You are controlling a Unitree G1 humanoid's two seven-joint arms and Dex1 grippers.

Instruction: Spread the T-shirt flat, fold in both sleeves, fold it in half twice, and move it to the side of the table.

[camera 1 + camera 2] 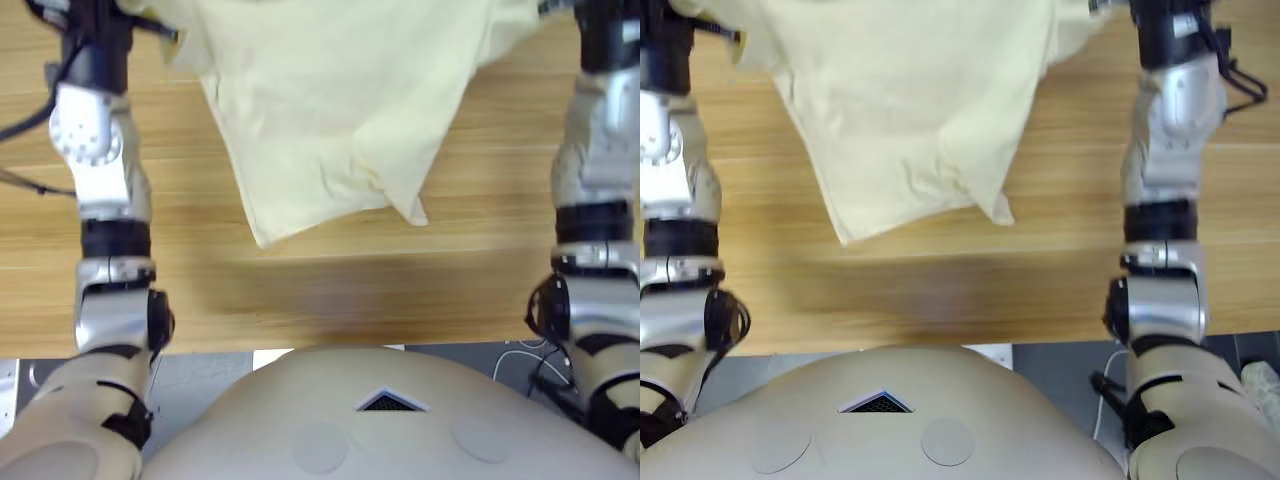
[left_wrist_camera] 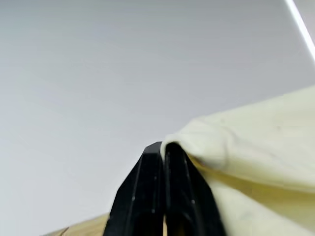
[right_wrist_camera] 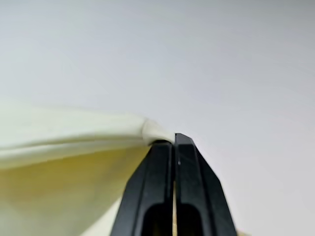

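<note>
A pale yellow T-shirt (image 1: 330, 110) hangs in the air over the wooden table (image 1: 300, 290), its lower corners drooping toward the tabletop. Both arms are raised at the far side, one at each upper corner of the cloth. In the left wrist view my left gripper (image 2: 163, 147) is shut, with a bunched fold of the T-shirt (image 2: 256, 147) pinched between its black fingers. My right gripper (image 3: 172, 140) is likewise shut on an edge of the T-shirt (image 3: 69, 147), which stretches away from it.
The table's near edge (image 1: 330, 348) runs just ahead of my torso. Bare wood lies under and in front of the hanging cloth. Cables (image 1: 20, 125) trail by the left arm.
</note>
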